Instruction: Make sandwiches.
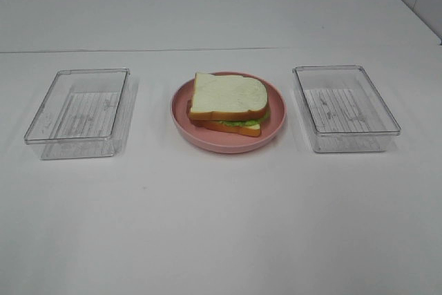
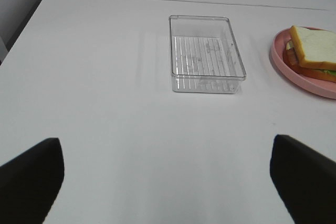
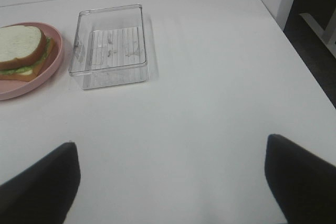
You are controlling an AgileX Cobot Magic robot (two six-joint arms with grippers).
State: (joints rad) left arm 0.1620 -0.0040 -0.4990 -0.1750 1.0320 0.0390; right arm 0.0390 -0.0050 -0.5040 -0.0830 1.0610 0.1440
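A stacked sandwich (image 1: pixel 228 104) lies on the round pink plate (image 1: pixel 276 112) in the middle of the table: white bread with orange-brown crust on top, green lettuce showing between the slices. It also shows as the sandwich (image 2: pixel 314 53) in the left wrist view and the sandwich (image 3: pixel 22 50) in the right wrist view. Neither arm appears in the exterior high view. My left gripper (image 2: pixel 168 182) is open over bare table, well short of the left tray. My right gripper (image 3: pixel 173 182) is open too, well short of the right tray. Nothing is between either pair of fingers.
An empty clear plastic tray (image 1: pixel 77 113) stands left of the plate and another clear tray (image 1: pixel 344 108) right of it. They show as the tray (image 2: pixel 206 54) and the tray (image 3: pixel 110 45) in the wrist views. The table's right edge (image 3: pixel 310 72) drops off beside the right arm.
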